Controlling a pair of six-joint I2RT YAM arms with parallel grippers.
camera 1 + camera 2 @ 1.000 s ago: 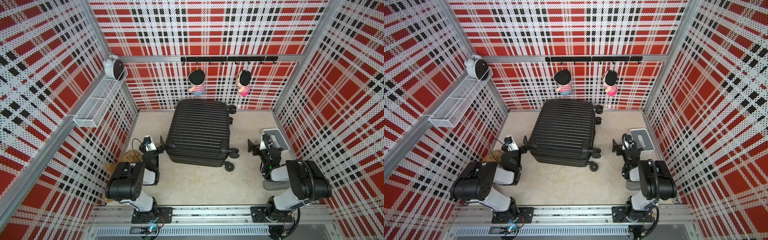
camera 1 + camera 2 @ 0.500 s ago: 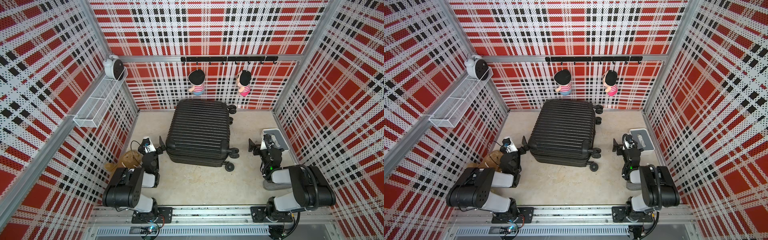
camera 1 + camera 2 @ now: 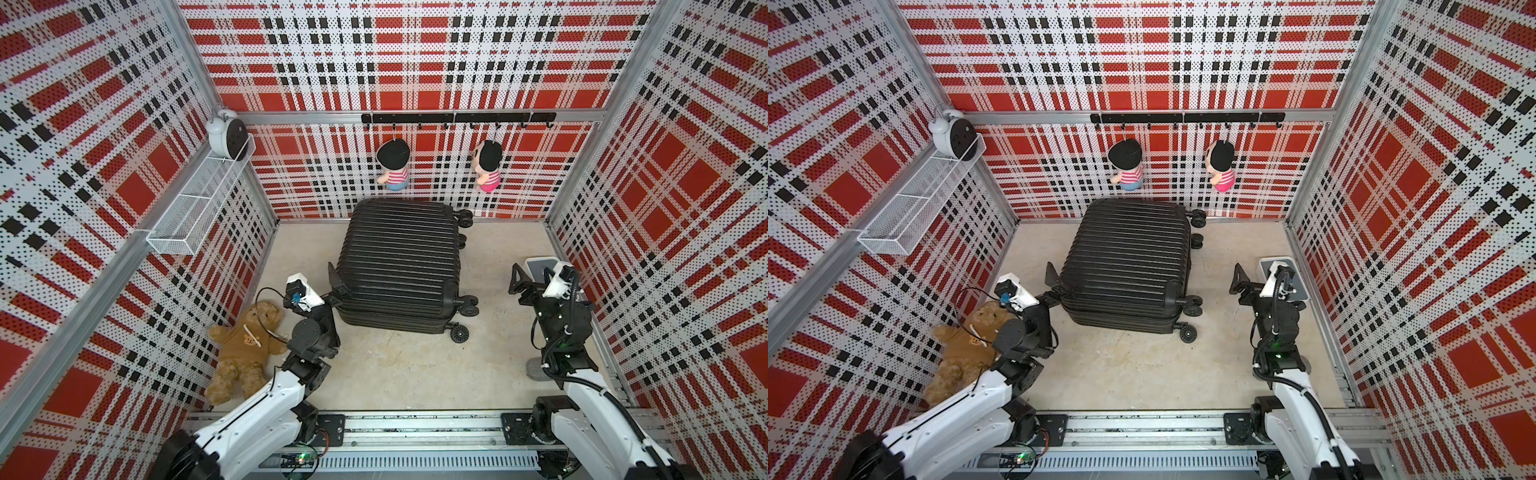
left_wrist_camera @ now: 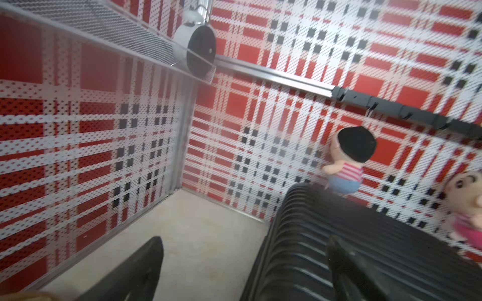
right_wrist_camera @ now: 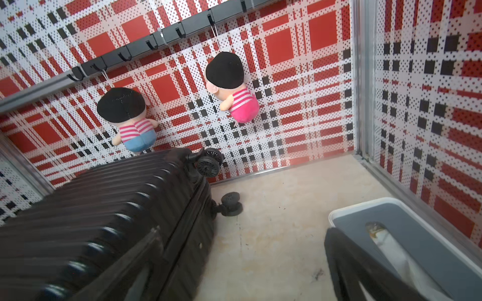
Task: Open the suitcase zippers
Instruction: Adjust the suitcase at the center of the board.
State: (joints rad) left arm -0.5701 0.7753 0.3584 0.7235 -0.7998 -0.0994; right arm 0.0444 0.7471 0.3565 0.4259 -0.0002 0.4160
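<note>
Toward 12 o'clock on the bench [image 3: 395, 374], the black suitcase [image 3: 401, 266] lies flat, unmoved, zippers [image 5: 193, 206] apparently still shut. Both arms have risen higher: the left gripper [image 3: 337, 286], fingers spread, sits at its 8 o'clock corner; the right gripper [image 3: 521, 286], fingers spread, waits well apart at 3 o'clock.

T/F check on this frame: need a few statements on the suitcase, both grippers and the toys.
1. The suitcase lies flat and shut. True.
2. The right gripper grips a suitcase wheel. False: it is open and apart from the case, by the tissue box.
3. Two plush dolls hang from the hook rail. True.
4. The teddy bear sits on the suitcase. False: it lies on the floor by the side wall.
5. The left gripper is open at the suitcase's corner. True.
</note>
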